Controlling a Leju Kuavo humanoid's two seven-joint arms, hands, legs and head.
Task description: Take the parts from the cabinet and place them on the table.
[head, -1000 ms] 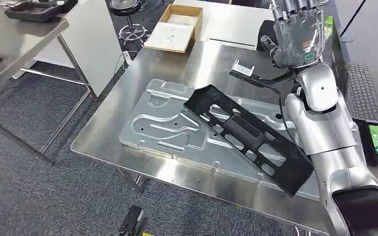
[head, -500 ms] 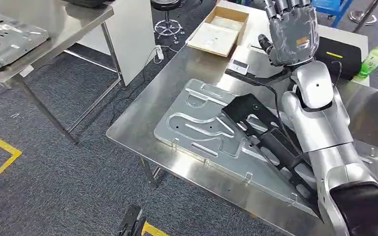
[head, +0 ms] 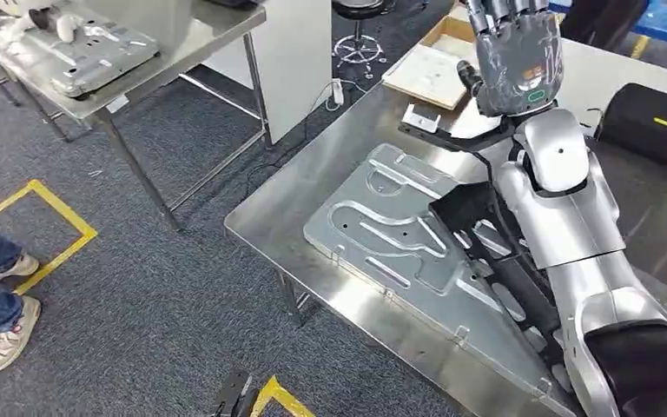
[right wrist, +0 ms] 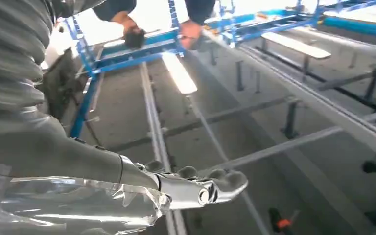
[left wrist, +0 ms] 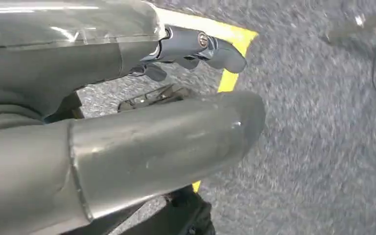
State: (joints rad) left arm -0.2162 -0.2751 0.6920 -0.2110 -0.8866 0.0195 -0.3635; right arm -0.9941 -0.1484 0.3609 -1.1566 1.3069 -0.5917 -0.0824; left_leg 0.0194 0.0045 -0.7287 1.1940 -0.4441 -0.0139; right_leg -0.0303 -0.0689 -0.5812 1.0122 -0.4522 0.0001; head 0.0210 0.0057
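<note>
Right now the right hand (head: 514,56) is standing raised at upper right of the head view, fingers apart, holding nothing. Below it the black part (head: 486,248) is lying on the silver plate (head: 391,230) on the worktop (head: 287,217), its lower end hidden behind the silver arm. In the blurred left wrist view, the left hand (left wrist: 127,122) is hanging empty, fingers slightly apart, over the carpet.

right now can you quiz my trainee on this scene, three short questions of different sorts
1. True or false: the black frame lies on the silver plate.
2. What does the right robot hand hold? A) the frame B) a box C) nothing
3. Fill in: the tape on the floor is ____.

Key: 1 true; 2 C; 3 yellow
</note>
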